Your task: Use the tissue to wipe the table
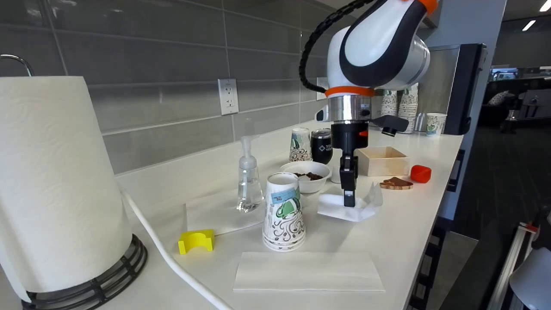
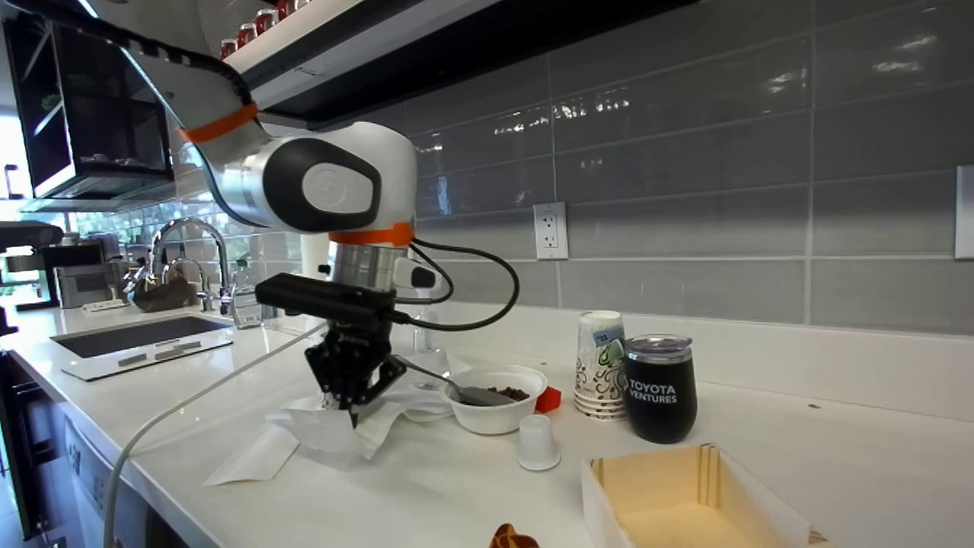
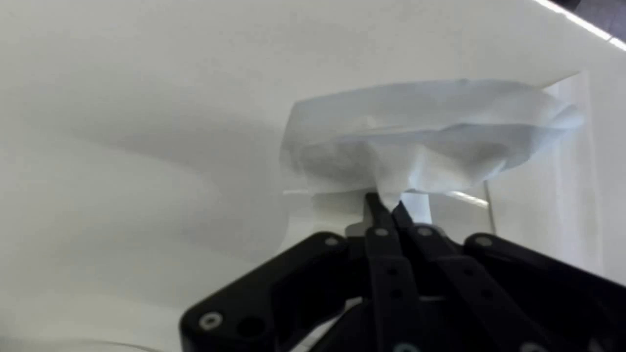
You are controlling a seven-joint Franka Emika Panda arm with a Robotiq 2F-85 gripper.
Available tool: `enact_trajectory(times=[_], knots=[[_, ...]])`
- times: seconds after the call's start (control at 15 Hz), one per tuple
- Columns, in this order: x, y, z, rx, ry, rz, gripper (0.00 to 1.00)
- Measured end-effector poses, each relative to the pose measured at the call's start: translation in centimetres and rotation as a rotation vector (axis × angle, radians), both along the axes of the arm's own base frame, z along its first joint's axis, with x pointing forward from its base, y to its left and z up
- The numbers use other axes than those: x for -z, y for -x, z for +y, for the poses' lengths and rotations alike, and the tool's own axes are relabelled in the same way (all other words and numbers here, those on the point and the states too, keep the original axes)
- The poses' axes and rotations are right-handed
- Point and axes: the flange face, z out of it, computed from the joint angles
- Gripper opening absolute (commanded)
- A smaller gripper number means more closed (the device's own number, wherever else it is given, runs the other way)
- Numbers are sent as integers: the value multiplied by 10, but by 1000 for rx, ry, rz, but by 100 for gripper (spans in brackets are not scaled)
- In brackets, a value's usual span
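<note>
The tissue is white and rumpled; it shows in both exterior views (image 1: 335, 209) (image 2: 323, 432) and in the wrist view (image 3: 420, 112). My gripper (image 1: 349, 202) (image 2: 352, 415) points down and is shut on a pinched fold of the tissue, as its fingertips (image 3: 389, 201) show in the wrist view. The tissue spreads out on both sides of the fingers, low over the white table (image 1: 387, 245) (image 2: 426, 502) (image 3: 122, 73). I cannot tell whether its underside touches the table. The fingertips are partly hidden by the tissue in an exterior view.
Close by stand stacked paper cups (image 1: 284, 215), a white bowl (image 1: 308, 183), a soap dispenser (image 1: 249, 185) and a small white cup (image 2: 538, 443). A folded white paper (image 1: 309, 272) lies near the edge. Beyond are a wooden box (image 1: 383, 165), a red piece (image 1: 420, 173) and a black tumbler (image 2: 660, 396).
</note>
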Motion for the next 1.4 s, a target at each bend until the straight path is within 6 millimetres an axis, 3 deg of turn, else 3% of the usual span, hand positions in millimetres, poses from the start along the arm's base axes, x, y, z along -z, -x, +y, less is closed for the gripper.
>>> enact_trajectory(times=[0.2,0.47,0.87,1.2,1.27,1.4], knots=[[-13,23,43,-132,7,-6,0],[-21,55,85,-276,22,-2,0],[-28,88,129,-389,-42,-30,0],[-22,100,156,-459,-90,-109,0],[-20,101,161,-469,-96,-131,27],[-14,102,169,-486,-108,-172,33]])
